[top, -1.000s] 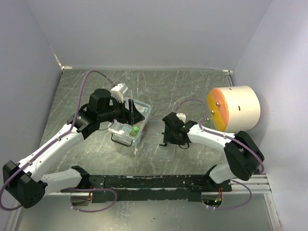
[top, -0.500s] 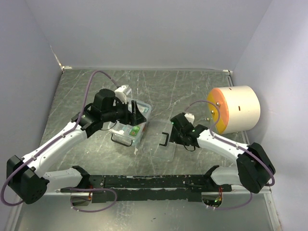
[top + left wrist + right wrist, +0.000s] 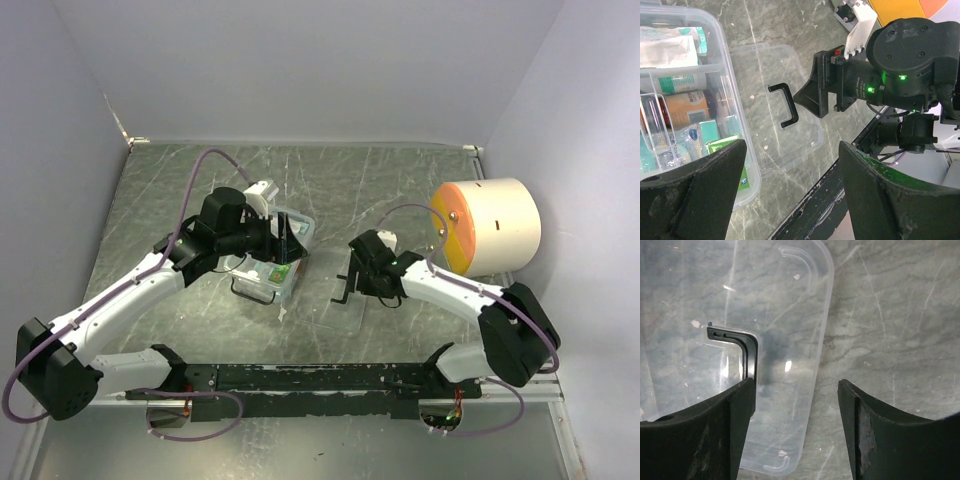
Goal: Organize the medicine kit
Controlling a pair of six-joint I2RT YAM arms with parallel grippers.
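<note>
The medicine kit (image 3: 303, 228) is a clear box, lidless, on the table left of centre, holding bottles and packets. It fills the left of the left wrist view (image 3: 735, 115). Its clear lid (image 3: 347, 312) with a black handle (image 3: 785, 105) lies flat to the box's right. My left gripper (image 3: 285, 243) is open and empty, above the box's right edge (image 3: 792, 150). My right gripper (image 3: 352, 284) is open and hangs over the lid. In the right wrist view (image 3: 796, 390) the lid's long edge (image 3: 815, 355) lies between the jaws, the handle (image 3: 747, 352) by the left finger.
A big cream cylinder with an orange face (image 3: 490, 225) lies at the right wall. A black rail (image 3: 320, 378) runs along the table's near edge. Grey walls close in both sides and the back.
My right gripper drew back to the right off the lid, then came back left over it. My left gripper shifted a little to the right over the box.
</note>
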